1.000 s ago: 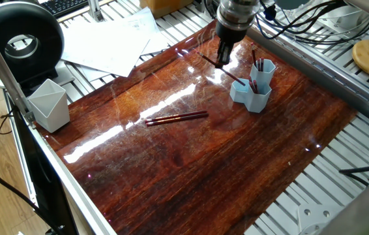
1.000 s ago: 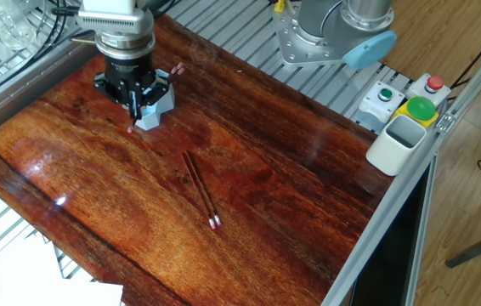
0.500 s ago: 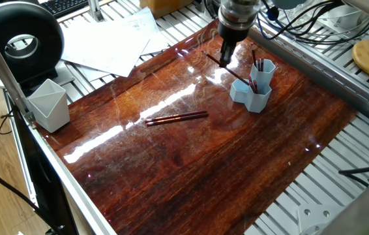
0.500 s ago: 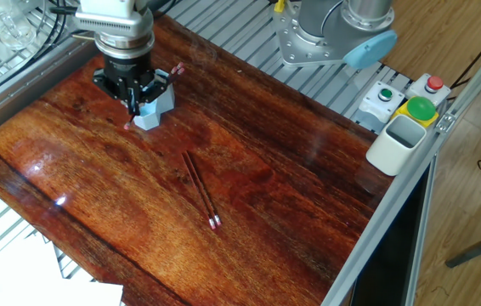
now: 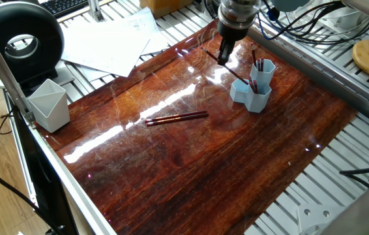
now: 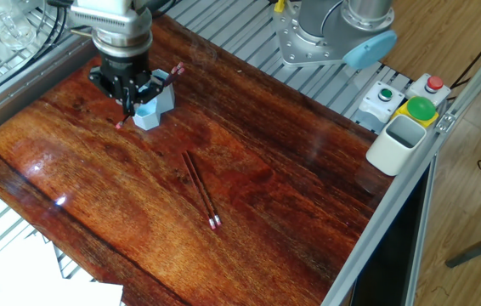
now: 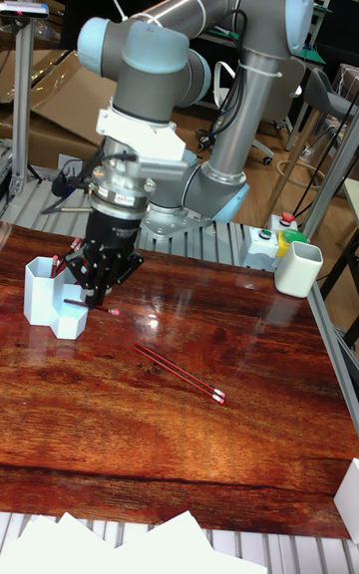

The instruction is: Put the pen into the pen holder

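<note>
Light blue hexagonal tubes form the pen holder (image 5: pixel 252 90), in which dark red pens are stood. Another pen (image 5: pixel 227 70) is clamped, tilted, by the gripper (image 5: pixel 224 57) just beside it; two more pens (image 5: pixel 176 118) are left lying side by side.

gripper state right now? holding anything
Gripper: shut on a pen, held tilted beside the pen holder.

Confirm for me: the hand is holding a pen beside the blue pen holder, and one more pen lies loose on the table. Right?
Not quite: two pens lie loose on the table, side by side, as the other fixed view shows. The rest holds: the hand grips a pen beside the blue pen holder.
</note>
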Robot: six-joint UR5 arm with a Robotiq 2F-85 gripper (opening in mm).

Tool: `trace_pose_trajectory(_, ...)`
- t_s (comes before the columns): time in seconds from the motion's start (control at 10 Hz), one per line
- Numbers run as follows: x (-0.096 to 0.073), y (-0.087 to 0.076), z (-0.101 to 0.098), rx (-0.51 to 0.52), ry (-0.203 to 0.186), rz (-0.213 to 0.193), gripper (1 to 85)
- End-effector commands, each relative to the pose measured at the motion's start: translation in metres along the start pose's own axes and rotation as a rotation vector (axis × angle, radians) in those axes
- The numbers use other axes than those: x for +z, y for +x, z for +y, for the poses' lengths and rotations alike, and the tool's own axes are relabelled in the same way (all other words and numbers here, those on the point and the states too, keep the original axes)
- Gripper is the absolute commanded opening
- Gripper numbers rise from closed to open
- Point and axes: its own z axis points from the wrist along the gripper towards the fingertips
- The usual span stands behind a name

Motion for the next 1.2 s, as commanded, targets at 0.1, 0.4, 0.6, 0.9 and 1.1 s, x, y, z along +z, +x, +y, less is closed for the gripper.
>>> trace_pose_trajectory(0.1,-0.025,0.012,0.000,-0.004,-0.020,-0.106,1.0)
trace_pose_trajectory(0.4,-0.034,0.002,0.003,-0.031,-0.060,-0.226,1.0)
trace_pose_trajectory(0.6,-0.037,-0.004,0.004,-0.059,-0.095,-0.294,1.0)
trace_pose_trajectory(0.9,-0.034,0.004,-0.001,-0.093,-0.100,-0.317,1.0)
trace_pose_trajectory(1.1,-0.034,0.004,-0.001,-0.115,-0.114,-0.353,1.0)
